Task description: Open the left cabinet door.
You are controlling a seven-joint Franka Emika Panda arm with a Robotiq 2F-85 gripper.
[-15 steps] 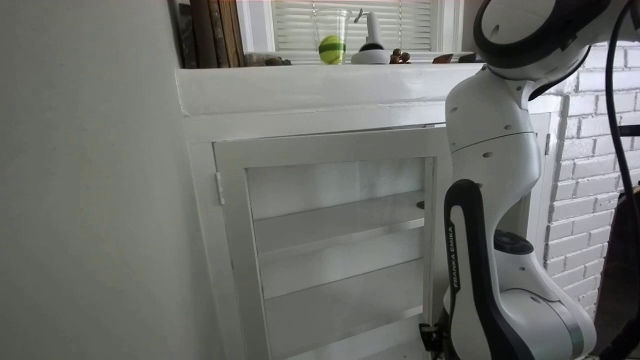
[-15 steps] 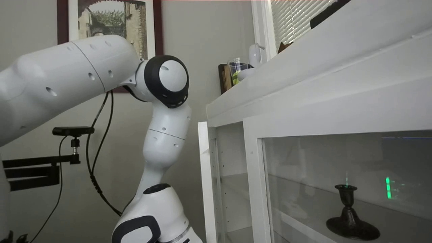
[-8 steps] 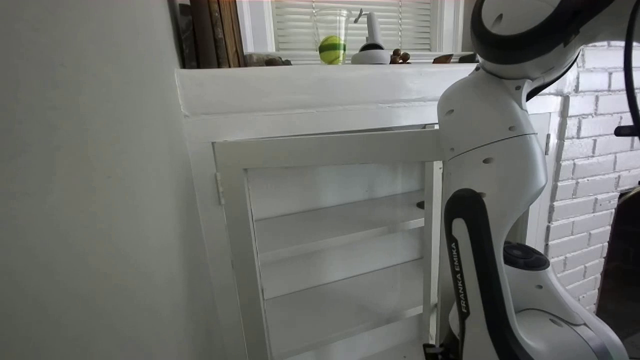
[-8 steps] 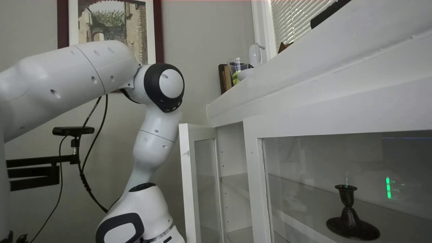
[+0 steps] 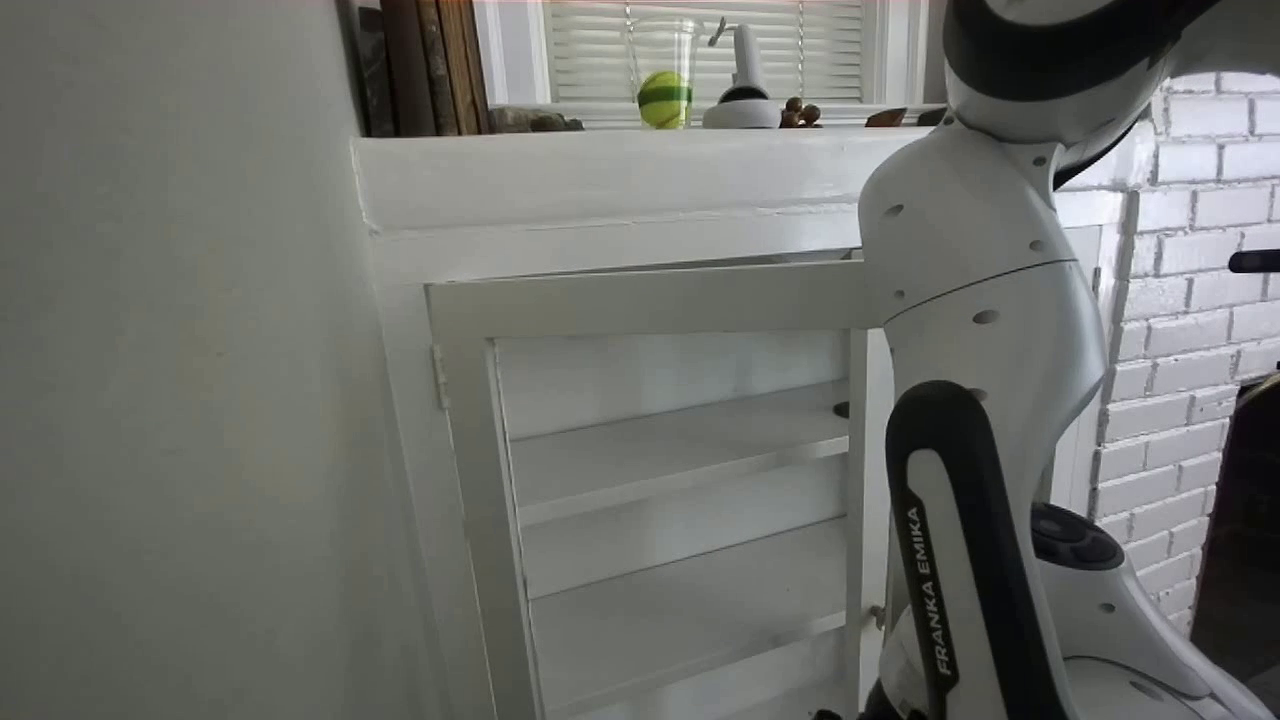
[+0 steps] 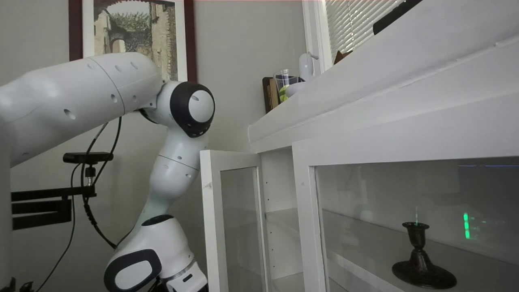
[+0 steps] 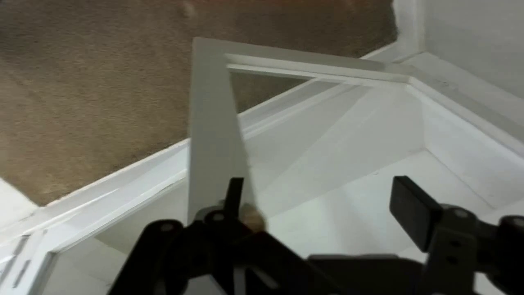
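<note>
I run a glossy white Panda arm [image 6: 93,91], dotted with recessed screw holes [image 6: 69,114]. At ten o'clock in an exterior view, a black ring [image 6: 179,106] circles its white joint cap [image 6: 201,106]; black cables [image 6: 90,215] sag at eight. Black trim [image 5: 978,490] bears white FRANKA EMIKA lettering [image 5: 928,590] (legible even from here). My gripper [image 7: 323,205] is blocky and black.

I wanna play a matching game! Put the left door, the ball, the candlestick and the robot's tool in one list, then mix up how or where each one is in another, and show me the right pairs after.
Things
1. left door
2. ball
3. candlestick
4. tool

How or where
A. behind glass
B. jaws spread apart
C. standing ajar
D. inside a clear cup

Right pairs: 1-C, 2-D, 3-A, 4-B
</note>
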